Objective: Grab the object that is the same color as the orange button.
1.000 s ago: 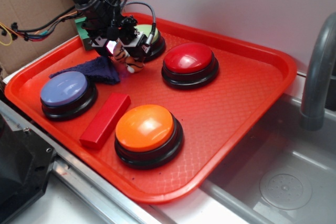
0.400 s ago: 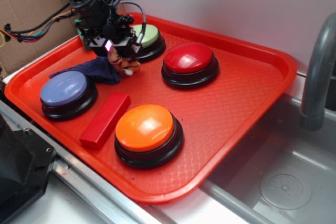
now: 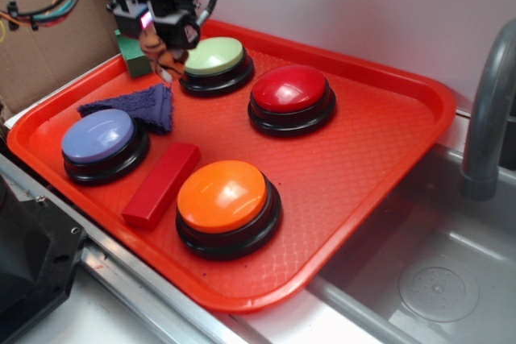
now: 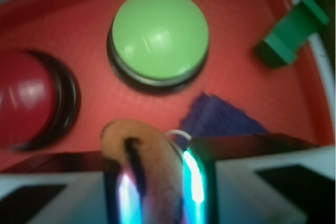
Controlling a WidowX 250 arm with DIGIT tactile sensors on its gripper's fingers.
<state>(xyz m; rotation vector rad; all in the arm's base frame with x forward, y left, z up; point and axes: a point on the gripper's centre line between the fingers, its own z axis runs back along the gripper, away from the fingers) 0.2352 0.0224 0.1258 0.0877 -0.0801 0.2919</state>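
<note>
My gripper [image 3: 164, 40] hangs above the tray's back left corner, shut on the small orange and black striped plush tiger [image 3: 165, 60], which dangles clear of the tray. In the wrist view the tiger [image 4: 144, 156] is pinched between the two lit fingers, with my gripper [image 4: 157, 192] at the bottom edge. The orange button [image 3: 223, 196] stands at the front middle of the red tray [image 3: 363, 167], far from the gripper.
A green button [image 3: 214, 57] sits just right of the gripper, a red button [image 3: 290, 91] beyond it, a blue button [image 3: 100, 137] at the left. A purple cloth [image 3: 137, 107], a red block [image 3: 162, 184] and a green block [image 3: 131, 57] lie nearby. A sink and faucet [image 3: 488, 102] are at the right.
The gripper has risen and moved back and left with the tiger, lifting it off the tray beside the cloth. The green button is now uncovered.
</note>
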